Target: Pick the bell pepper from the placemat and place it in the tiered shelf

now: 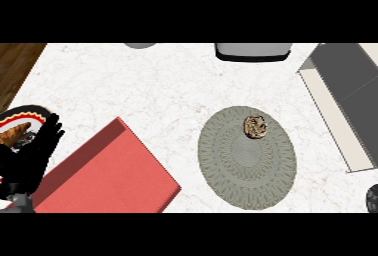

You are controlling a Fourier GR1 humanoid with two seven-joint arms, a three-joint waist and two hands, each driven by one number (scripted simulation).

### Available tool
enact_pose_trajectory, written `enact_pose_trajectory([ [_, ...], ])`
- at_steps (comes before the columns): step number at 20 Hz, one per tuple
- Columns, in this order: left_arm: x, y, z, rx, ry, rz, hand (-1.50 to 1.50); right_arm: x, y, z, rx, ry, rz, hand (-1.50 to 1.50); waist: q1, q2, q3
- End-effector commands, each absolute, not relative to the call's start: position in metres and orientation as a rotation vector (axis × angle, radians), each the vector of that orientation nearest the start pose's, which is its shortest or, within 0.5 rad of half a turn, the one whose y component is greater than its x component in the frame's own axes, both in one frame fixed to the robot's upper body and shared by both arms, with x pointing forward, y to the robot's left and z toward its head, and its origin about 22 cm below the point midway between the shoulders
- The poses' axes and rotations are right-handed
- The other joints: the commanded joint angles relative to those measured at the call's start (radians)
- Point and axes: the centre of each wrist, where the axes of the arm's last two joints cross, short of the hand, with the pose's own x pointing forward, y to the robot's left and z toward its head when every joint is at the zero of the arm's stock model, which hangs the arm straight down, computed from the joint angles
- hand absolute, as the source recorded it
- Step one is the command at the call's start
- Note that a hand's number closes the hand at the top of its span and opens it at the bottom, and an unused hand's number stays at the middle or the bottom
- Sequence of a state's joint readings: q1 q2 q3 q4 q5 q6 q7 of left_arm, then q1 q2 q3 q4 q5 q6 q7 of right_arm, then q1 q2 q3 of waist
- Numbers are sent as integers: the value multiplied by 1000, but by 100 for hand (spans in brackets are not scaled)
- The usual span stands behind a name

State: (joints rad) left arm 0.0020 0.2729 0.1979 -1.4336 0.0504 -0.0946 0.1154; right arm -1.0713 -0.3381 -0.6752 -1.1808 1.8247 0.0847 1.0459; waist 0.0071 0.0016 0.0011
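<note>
Brown mottled bell pepper (256,126), on round grey placemat (236,170)

White marble counter (148,80) bears a round grey placemat (236,170) and red tray (111,175).

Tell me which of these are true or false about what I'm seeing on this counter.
1. A small brownish object sits on the round grey placemat. True.
2. The object lies at the mat's near edge. False: it lies near the mat's far edge.
3. A black hand shows at the left edge, beside a red box. True.
4. That hand holds the object. False: the two are far apart.
5. The shelf stands at the left. False: it is at the right edge.
</note>
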Motion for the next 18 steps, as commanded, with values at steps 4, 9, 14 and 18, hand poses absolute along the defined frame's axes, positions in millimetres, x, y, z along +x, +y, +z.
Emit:
enact_pose_trajectory([
  [4, 230, 344, -15, 257, -1336, -42, 0, 389, -357, 267, -1758, -392, -381, -150, -3, 0, -1],
  [9, 235, 339, 0, 262, -1336, -33, 0, 380, -352, 263, -1766, -512, -374, -150, -4, -3, -1],
  [14, 244, 354, 4, 248, -1325, -40, 0, 377, -354, 270, -1740, -618, -486, -150, -5, -2, -1],
  [18, 237, 352, 7, 251, -1329, -43, 0, 360, -359, 289, -1664, -727, -633, -150, -5, -5, -1],
])
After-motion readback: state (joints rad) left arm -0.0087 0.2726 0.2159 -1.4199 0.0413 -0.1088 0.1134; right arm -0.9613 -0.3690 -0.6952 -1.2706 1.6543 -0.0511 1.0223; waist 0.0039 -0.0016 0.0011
